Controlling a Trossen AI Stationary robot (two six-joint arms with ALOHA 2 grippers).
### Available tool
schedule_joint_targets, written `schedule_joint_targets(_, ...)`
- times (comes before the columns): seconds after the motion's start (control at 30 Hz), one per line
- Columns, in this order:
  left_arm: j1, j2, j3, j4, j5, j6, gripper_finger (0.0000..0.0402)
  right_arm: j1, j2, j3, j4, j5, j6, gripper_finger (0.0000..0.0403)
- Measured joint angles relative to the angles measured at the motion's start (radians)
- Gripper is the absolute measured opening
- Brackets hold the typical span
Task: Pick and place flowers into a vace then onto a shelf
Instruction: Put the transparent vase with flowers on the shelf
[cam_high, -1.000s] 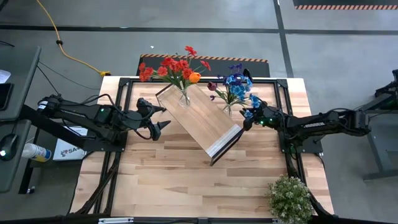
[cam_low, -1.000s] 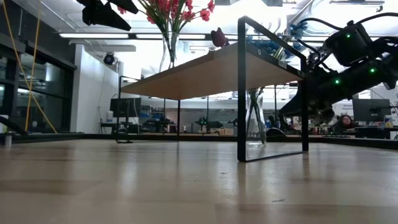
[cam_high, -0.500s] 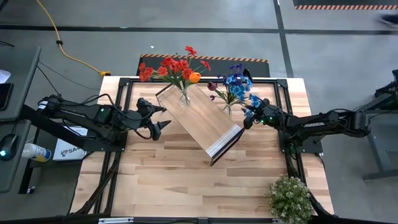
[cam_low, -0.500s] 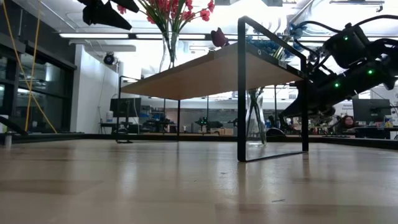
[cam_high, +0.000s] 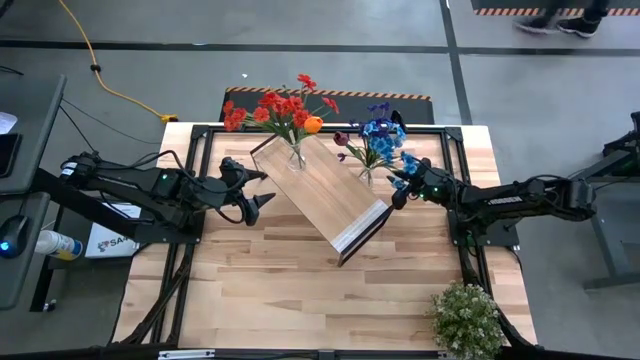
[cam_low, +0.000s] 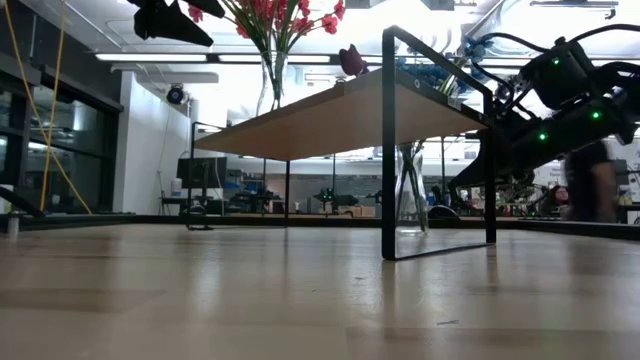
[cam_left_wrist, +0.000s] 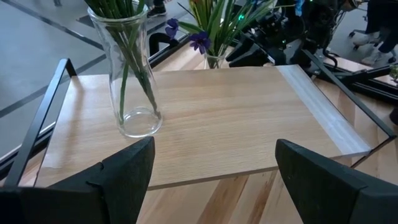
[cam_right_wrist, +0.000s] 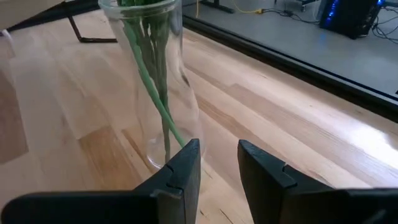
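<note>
A workshop floor with a yellow cable surrounds the wooden table, and a person walks past at the far edge of the room. On the table stands the shelf, a light-wood board on a dark frame, set at an angle.

One part looks done: a glass vase with the red and orange flowers stands on top of the shelf, at its far end. The left gripper hangs just beside that end of the shelf with its fingers spread wide and nothing between them — released, I judge, and clear of the vase.

The rest is unfinished. A second vase, holding the blue and purple flowers, stands on the tabletop close beside the shelf, not on it; the low view shows its base down on the table behind the frame. The right gripper is next to this vase, its fingers drawn fairly close together with an open gap between them. The wrist view shows the glass just beyond the fingertips, not between them, so it grips nothing.

What seems left is to take hold of this second vase and lift it onto the free part of the board. A bushy potted plant at the near corner plays no part.
</note>
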Motion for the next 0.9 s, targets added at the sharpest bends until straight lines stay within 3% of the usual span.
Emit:
schedule_joint_targets(0.2,0.0,0.0,0.0,0.003,-0.001,0.0,0.0367,-0.035,0.0,0.0,-0.008,-0.062,-0.001,0.0112)
schedule_joint_targets(0.57,0.0,0.0,0.0,0.004,-0.001,0.0,0.0367,-0.108,0.0,0.002,-0.006,-0.186,-0.041,0.02)
schedule_joint_targets(0.9,0.0,0.0,0.0,0.004,0.001,-0.005,0.0367,-0.174,0.0,0.003,0.017,-0.276,-0.055,0.0214)
